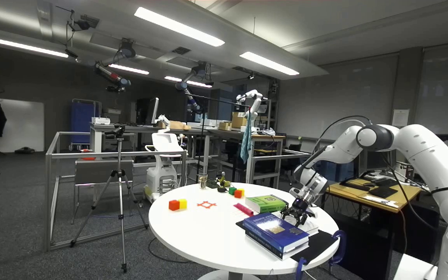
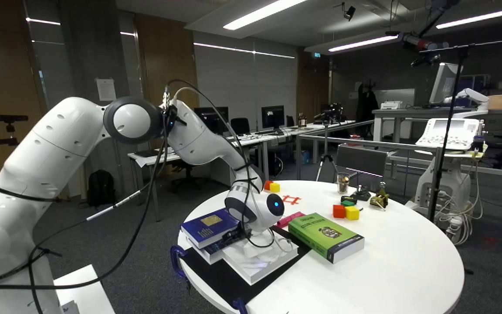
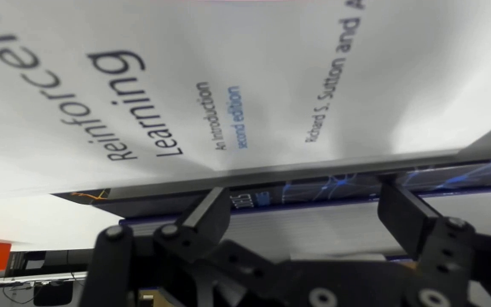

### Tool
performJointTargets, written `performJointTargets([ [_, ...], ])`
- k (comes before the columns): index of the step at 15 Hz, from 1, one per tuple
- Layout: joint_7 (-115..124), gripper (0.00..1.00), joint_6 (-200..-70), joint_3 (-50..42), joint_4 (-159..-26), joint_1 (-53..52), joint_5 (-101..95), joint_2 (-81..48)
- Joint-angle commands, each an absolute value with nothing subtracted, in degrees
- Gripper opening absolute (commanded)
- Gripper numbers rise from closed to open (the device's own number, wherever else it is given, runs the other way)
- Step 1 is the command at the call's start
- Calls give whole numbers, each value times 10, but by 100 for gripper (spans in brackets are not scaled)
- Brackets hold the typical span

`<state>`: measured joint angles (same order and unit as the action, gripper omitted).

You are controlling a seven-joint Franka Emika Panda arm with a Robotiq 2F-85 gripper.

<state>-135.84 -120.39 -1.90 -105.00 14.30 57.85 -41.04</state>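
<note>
Gripper [image 3: 303, 191], black, two-fingered — fingers spread, apparently empty | step: likely aligning where rectangular white book [image 3: 267, 89] neighbours stacked blue hardbacks [image 1: 273, 235] | next: calls for checking fingertip depth

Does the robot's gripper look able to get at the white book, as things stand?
Probably yes: the gripper is open near the edge of the white book, and nothing lies on its visible cover. The stacked blue books lie close along that edge, though, perhaps leaving little room.
</note>
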Motion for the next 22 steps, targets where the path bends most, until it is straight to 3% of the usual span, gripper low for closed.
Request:
performJointTargets([
  [1, -1355, 100, -1182, -18, -1024, 149, 562, -424],
  [22, -1344, 100, -1169, -20, -972, 157, 542, -461],
])
